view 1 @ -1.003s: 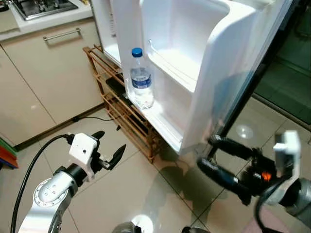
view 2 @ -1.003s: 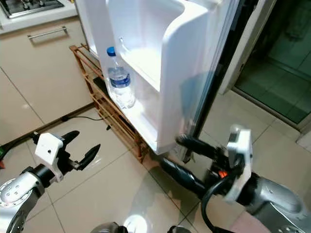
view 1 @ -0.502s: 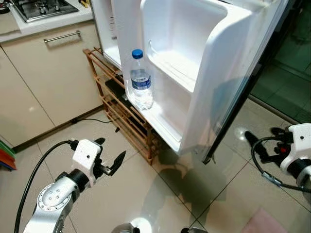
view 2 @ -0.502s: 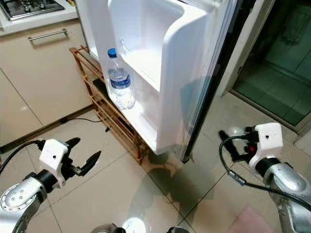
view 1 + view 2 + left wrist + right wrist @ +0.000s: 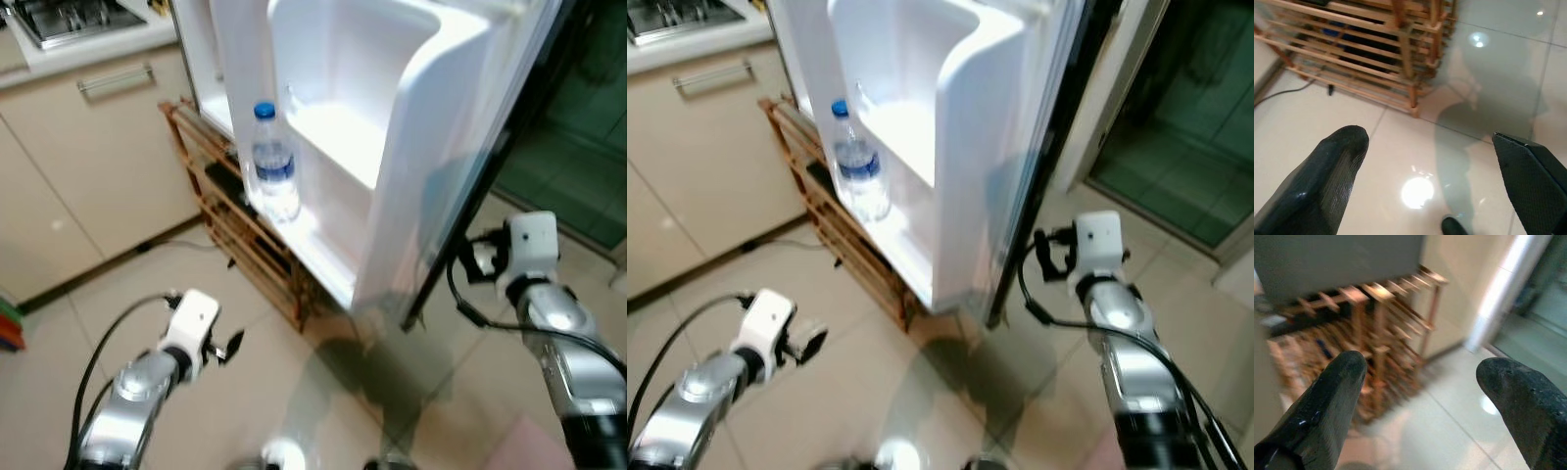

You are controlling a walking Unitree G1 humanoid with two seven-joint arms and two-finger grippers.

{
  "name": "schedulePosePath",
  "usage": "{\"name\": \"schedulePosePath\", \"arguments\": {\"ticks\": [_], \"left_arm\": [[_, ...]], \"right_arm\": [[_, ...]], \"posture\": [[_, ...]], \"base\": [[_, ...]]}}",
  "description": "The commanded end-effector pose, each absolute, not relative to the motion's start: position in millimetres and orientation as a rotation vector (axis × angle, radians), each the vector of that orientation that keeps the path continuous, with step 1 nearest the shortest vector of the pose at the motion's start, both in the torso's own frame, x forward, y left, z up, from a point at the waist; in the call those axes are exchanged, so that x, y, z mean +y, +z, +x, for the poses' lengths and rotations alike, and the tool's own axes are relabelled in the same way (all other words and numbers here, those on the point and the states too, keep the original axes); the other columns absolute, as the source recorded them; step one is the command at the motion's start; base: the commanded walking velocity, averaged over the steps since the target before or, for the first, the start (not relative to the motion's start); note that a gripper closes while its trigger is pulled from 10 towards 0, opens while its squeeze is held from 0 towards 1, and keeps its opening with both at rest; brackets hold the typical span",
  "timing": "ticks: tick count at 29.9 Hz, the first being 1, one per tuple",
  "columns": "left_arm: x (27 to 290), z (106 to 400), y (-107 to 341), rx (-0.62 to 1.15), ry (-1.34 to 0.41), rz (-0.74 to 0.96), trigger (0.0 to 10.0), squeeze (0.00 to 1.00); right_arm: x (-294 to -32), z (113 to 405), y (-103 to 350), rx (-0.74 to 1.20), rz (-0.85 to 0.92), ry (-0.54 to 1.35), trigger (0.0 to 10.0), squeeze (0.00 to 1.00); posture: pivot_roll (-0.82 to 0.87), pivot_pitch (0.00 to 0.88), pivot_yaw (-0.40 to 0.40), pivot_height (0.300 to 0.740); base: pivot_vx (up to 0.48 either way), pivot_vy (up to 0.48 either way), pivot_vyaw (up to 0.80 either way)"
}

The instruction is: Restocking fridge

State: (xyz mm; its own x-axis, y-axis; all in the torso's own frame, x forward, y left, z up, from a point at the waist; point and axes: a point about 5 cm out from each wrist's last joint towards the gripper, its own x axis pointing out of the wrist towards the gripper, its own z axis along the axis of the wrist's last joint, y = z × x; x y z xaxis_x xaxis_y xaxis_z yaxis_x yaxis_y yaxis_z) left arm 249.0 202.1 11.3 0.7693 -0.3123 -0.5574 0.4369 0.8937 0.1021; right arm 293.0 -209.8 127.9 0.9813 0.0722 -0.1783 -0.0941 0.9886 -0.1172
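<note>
While the water bottle [image 5: 272,162] stands upright in the lower shelf of the open fridge door [image 5: 431,127], your left gripper [image 5: 1425,181] and right gripper [image 5: 1425,382], both spread apart and empty, stay well away from it.

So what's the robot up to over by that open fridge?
It is restocking the fridge. A water bottle already stands on the bottom shelf of the open fridge door. Neither pincer holds anything: the left pincer hangs open above the floor tiles near a wooden rack, and the right pincer, also open, is raised beside the door's outer edge.
</note>
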Motion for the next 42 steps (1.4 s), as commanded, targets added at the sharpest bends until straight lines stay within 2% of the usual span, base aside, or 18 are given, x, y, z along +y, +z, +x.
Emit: {"name": "schedulePosePath", "arguments": {"ticks": [1,4,9,12,15,17,18,20,23,25,29,34,38,42], "left_arm": [[194.9,260.2,17.0,0.514,-0.445,0.207,10.0,0.00],[172.2,272.6,24.1,0.488,-0.566,0.192,10.0,0.00],[148.0,271.8,24.4,0.493,-0.777,0.172,10.0,0.00],[147.9,272.3,24.4,0.504,-0.799,0.167,10.0,0.00],[160.3,271.8,24.4,0.499,-0.757,0.203,10.0,0.00],[163.5,272.1,24.0,0.497,-0.736,0.207,10.0,0.00],[177.7,273.1,21.6,0.493,-0.614,0.223,10.0,0.00],[183.0,273.4,20.5,0.496,-0.567,0.226,10.0,0.00],[208.0,273.8,17.8,0.477,-0.301,0.177,10.0,0.00],[229.3,263.3,2.4,0.590,-0.118,0.173,10.0,0.00],[232.7,252.4,-11.6,0.676,-0.112,0.176,10.0,0.00],[223.0,256.7,-7.3,0.628,-0.161,0.156,10.0,0.00],[221.1,254.1,-10.5,0.636,-0.166,0.165,10.0,0.00],[219.1,250.1,-14.2,0.659,-0.205,0.196,10.0,0.00]], "right_arm": [[-186.4,289.3,143.3,0.107,-0.107,0.253,10.0,0.00],[-164.7,269.4,142.7,0.121,-0.143,0.488,10.0,0.00],[-159.0,244.1,139.2,0.170,-0.123,0.678,10.0,0.00],[-160.9,237.6,139.1,0.184,-0.132,0.714,10.0,0.00],[-174.8,246.8,138.4,0.180,-0.169,0.573,10.0,0.00],[-176.8,248.0,139.3,0.177,-0.163,0.558,10.0,0.00],[-183.3,253.8,141.4,0.163,-0.168,0.495,10.0,0.00],[-185.4,255.5,142.1,0.160,-0.166,0.477,10.0,0.00],[-188.8,261.0,146.5,0.139,-0.149,0.436,10.0,0.00],[-187.7,265.1,148.8,0.127,-0.145,0.421,10.0,0.00],[-182.5,268.1,149.7,0.125,-0.148,0.426,10.0,0.00],[-186.4,276.4,145.4,0.148,-0.118,0.294,10.0,0.00],[-181.5,275.0,141.5,0.155,-0.097,0.286,10.0,0.00],[-186.2,274.8,134.0,0.180,-0.083,0.176,10.0,0.00]], "posture": [[0.04,0.055,0.024,0.740],[0.03,0.056,0.029,0.740],[0.02,0.058,0.036,0.740],[0.01,0.058,0.038,0.740],[0.01,0.056,0.043,0.740],[0.01,0.056,0.040,0.740],[0.02,0.056,0.038,0.740],[0.02,0.056,0.038,0.740],[0.02,0.058,0.032,0.740],[0.03,0.060,0.027,0.740],[0.02,0.064,0.021,0.740],[0.02,0.067,0.017,0.740],[0.02,0.070,0.018,0.740],[0.02,0.078,0.012,0.740]], "base": [[0.000,0.000,0.00],[0.000,0.000,0.00],[0.000,0.000,0.00],[0.000,0.000,0.00],[0.000,0.000,0.00],[0.000,0.000,0.00],[0.000,0.000,0.00],[0.000,0.000,0.00],[0.000,0.000,0.00],[0.000,0.000,0.00],[0.000,0.000,0.00],[0.000,0.000,0.00],[0.000,0.000,0.00],[0.000,0.000,0.00]]}}
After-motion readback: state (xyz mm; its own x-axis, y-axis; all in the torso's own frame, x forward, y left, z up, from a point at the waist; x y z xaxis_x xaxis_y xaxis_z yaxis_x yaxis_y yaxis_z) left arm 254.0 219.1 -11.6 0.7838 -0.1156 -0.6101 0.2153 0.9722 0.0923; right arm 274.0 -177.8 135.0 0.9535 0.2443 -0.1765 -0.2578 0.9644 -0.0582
